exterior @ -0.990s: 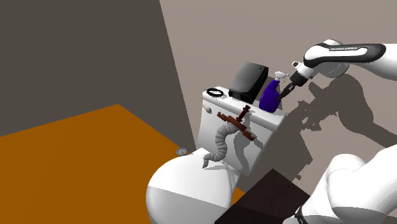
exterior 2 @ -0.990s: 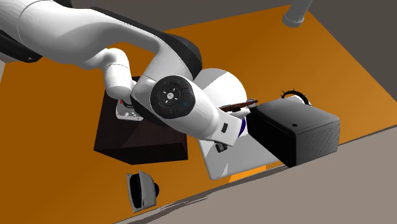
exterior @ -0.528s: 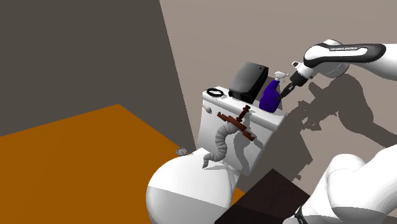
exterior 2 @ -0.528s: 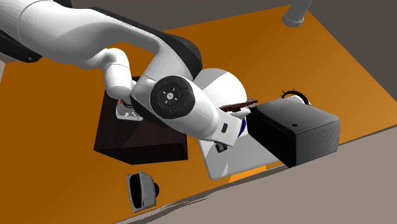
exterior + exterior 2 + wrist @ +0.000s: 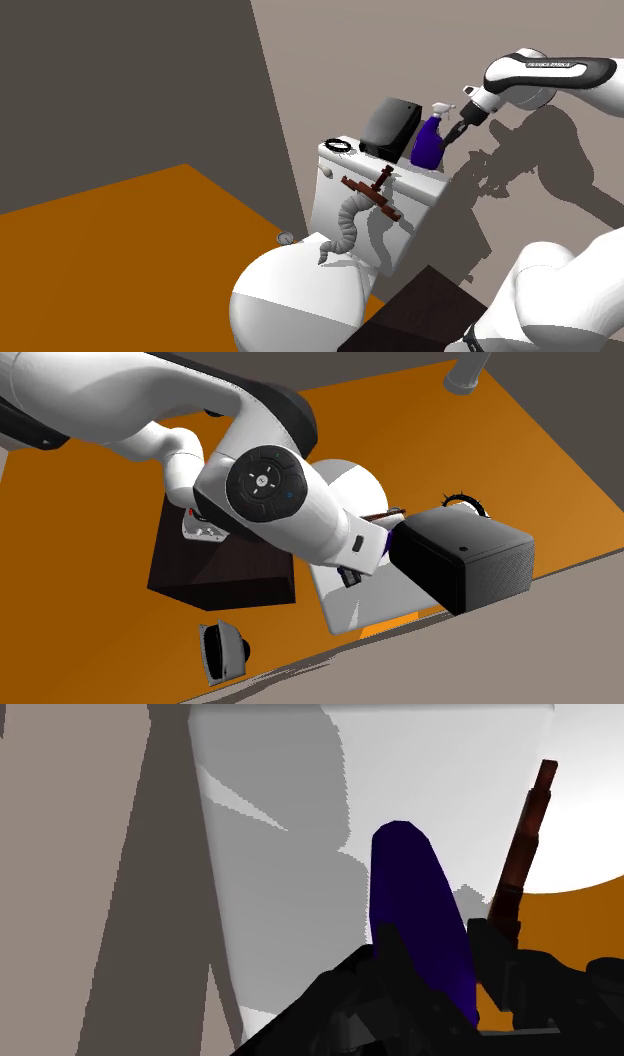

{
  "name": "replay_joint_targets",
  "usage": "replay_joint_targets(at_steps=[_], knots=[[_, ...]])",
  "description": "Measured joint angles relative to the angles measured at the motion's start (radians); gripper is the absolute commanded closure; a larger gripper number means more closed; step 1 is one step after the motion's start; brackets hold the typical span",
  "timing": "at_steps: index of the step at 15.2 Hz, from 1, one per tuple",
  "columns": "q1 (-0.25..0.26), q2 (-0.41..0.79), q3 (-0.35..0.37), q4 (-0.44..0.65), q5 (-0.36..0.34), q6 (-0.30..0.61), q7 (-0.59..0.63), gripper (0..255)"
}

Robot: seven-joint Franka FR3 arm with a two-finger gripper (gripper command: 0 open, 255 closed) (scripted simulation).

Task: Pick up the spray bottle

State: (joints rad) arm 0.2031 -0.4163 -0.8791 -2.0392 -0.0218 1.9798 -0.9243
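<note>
The bottle (image 5: 428,143) sits upper right in the shoulder view, at the tank (image 5: 330,190) top, just beside a black box (image 5: 390,124). Our pincer (image 5: 432,934) pinches its purple body, so we judge the grasp made and the lift in hand. Next calls for a straight rise, clear of the box. The box shows no opening, so its contents are hidden.

Orange floor (image 5: 120,240), taupe walls (image 5: 350,50) — a white toilet (image 5: 285,300) against them.

Tiny white lettering on dark forearm band (image 5: 546,66), prob. "FRANKA EMIKA", barely legible. No other txt, nos. or signs.
</note>
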Motion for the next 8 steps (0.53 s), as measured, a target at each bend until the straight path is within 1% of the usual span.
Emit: replay_joint_targets(at_steps=[8], knots=[[0.008, 0.008, 0.016, 0.103, 0.006, -0.096, 0.019, 255]])
